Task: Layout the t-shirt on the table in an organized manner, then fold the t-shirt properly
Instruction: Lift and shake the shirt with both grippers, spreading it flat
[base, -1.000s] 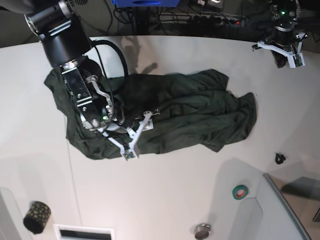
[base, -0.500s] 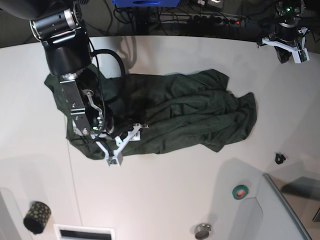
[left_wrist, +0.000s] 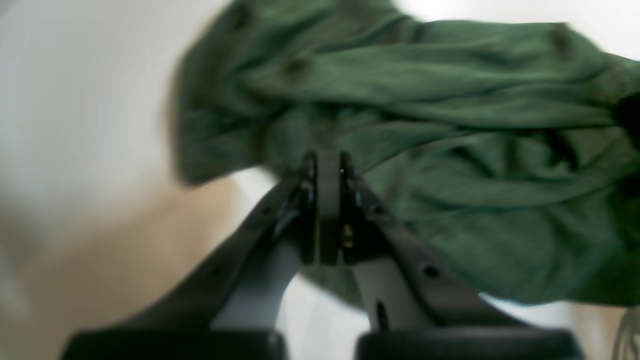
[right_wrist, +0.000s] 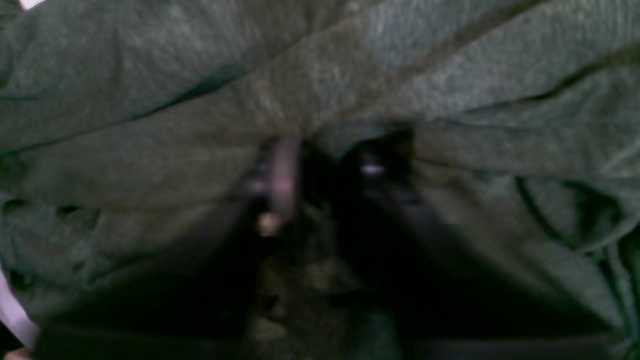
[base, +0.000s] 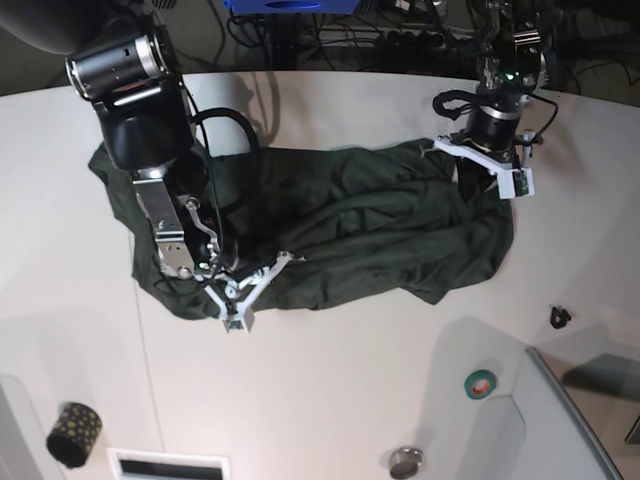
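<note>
Right hand (right_wrist: 320, 165) buried in t-shirt (base: 380, 225)

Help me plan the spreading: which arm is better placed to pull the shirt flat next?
Right, probably. Its claw is already down in the shirt at the near hem, fabric bunched between its fingers. The left claw is shut, holding nothing, above the opposite edge.

The left gripper (left_wrist: 327, 165) hangs with jaws pressed together, the right gripper (base: 238, 292) reaches low.
</note>
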